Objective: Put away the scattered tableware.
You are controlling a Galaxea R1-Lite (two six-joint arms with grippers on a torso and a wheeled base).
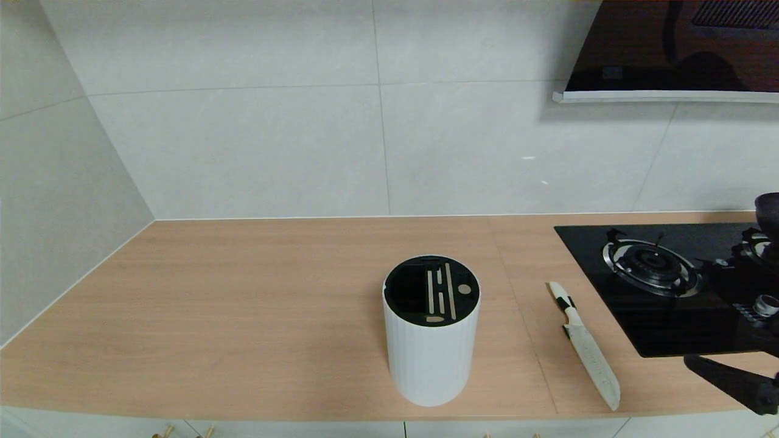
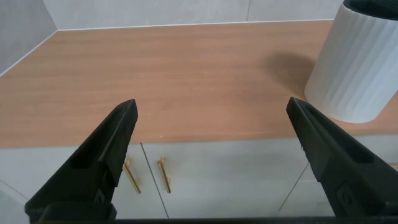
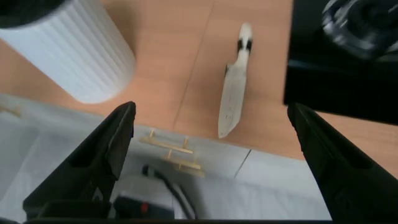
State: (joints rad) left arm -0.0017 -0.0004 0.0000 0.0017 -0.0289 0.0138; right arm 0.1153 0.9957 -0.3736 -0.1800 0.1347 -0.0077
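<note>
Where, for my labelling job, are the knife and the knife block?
knife [image 1: 590, 362], head view, middle of the blade.
knife block [image 1: 431, 359], head view, its ribbed white side.

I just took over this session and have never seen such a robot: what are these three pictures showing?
It is a wheeled robot with two arms, each ending in a two-fingered gripper. The large picture comes from a camera on its head, looking down at a wooden kitchen counter. The two small ones come from cameras on the wrists; the dark prongs in them are the fingers. The left gripper and the right gripper are both open and hold nothing. On the counter stands a white ribbed holder with a black slotted top. To its right a pale knife lies flat, beside a black gas hob.
</note>
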